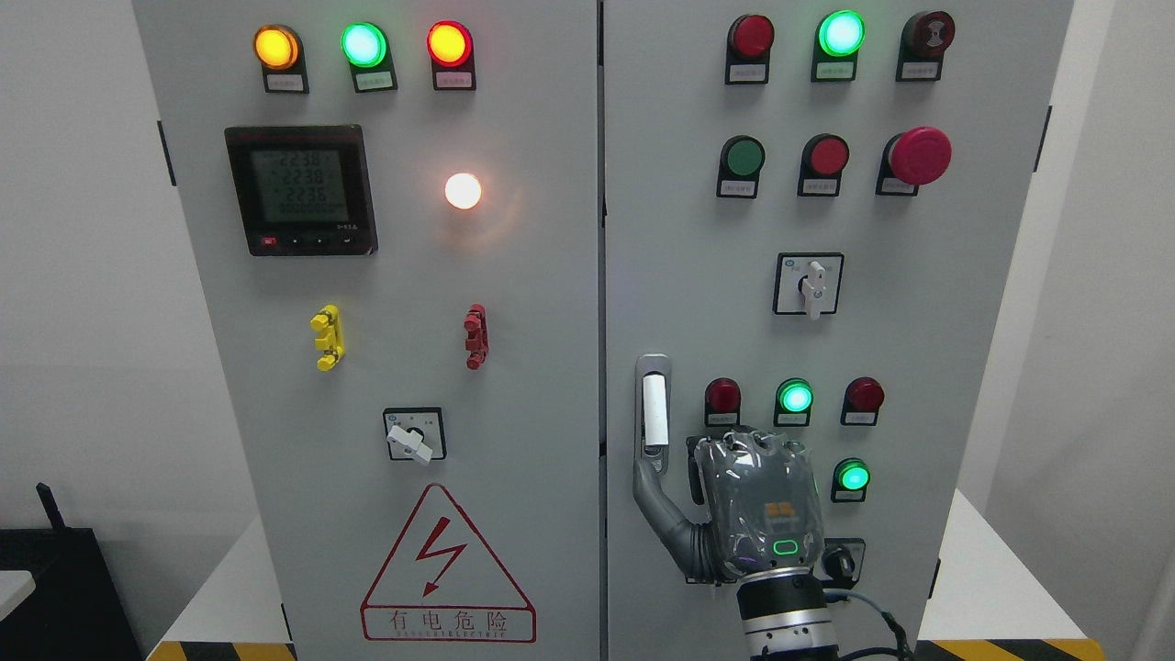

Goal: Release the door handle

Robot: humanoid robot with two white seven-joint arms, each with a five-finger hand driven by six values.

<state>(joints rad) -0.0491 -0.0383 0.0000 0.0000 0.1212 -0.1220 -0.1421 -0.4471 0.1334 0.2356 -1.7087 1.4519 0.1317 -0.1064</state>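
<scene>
The grey door handle (654, 491) sits on the left edge of the cabinet's right door (918, 349). Its white-faced lever stands upright in its grey mount. My right hand (714, 554), wrapped in clear film with a green light on its back, comes up from the bottom edge. Its grey thumb reaches up to the handle's lower end. No left arm shows.
The right door carries lit and unlit pushbuttons, a red mushroom stop button (918, 154) and a rotary switch (810, 285). The left door (514, 413) holds a meter, lamps, a selector switch and a shock warning triangle. The cabinet stands on a white base.
</scene>
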